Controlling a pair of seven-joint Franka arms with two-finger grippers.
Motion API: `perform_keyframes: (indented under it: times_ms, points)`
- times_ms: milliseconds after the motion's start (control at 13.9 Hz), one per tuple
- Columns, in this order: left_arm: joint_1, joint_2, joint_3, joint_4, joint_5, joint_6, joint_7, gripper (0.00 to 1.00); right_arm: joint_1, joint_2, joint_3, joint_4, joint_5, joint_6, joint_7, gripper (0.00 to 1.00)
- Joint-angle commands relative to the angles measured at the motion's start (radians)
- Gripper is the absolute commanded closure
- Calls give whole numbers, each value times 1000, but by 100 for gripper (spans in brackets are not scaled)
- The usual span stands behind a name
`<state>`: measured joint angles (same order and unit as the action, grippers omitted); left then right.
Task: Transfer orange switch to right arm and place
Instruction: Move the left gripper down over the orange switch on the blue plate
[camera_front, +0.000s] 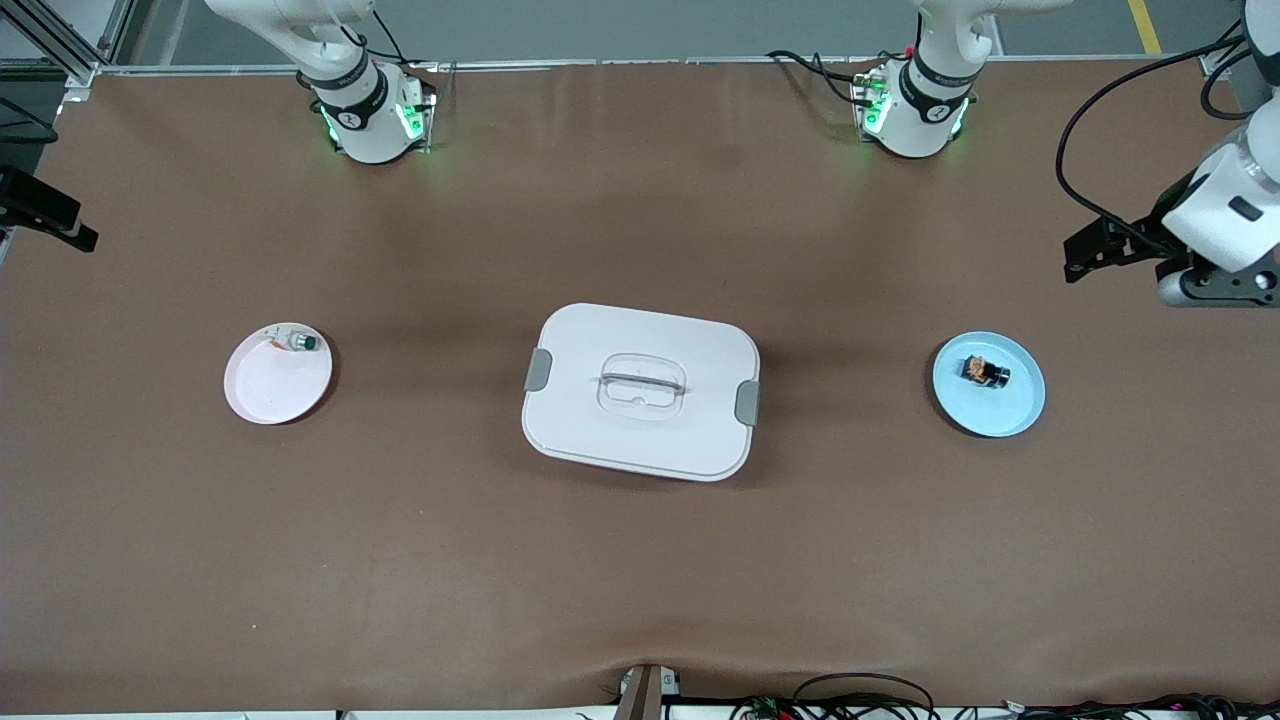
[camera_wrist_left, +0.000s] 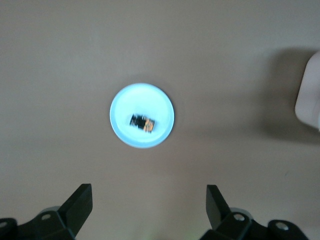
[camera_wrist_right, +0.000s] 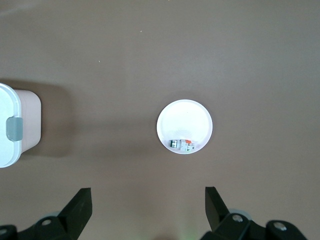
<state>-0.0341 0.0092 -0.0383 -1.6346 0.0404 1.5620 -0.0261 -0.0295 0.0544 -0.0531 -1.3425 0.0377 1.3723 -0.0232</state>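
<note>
The orange switch, a tiny black block with an amber part, lies on a light blue plate toward the left arm's end of the table. The left wrist view looks down on the switch and its plate. My left gripper hangs high above the table beside that plate, open, with nothing between its fingers. My right gripper is also open and empty, high over the right arm's end of the table.
A white lidded box with grey clips stands at the table's middle. A pale pink plate toward the right arm's end holds a small white-silver piece with a green cap. Bare brown table lies between them.
</note>
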Motion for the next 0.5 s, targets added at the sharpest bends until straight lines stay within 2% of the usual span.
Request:
perform_keyframes:
  times_ms: [0,144,431]
  points:
    - [11,29,-9,1,-11,-23,8,0,-7,-21,7,-17,-10,-4,16,0]
    - [11,32,-9,-46,-11,15,9,0,-7,-21,7,-17,-10,-4,16,0]
    - [11,11,-9,-221,-11,176,29,0,-6,-19,7,-17,-10,-2,16,0]
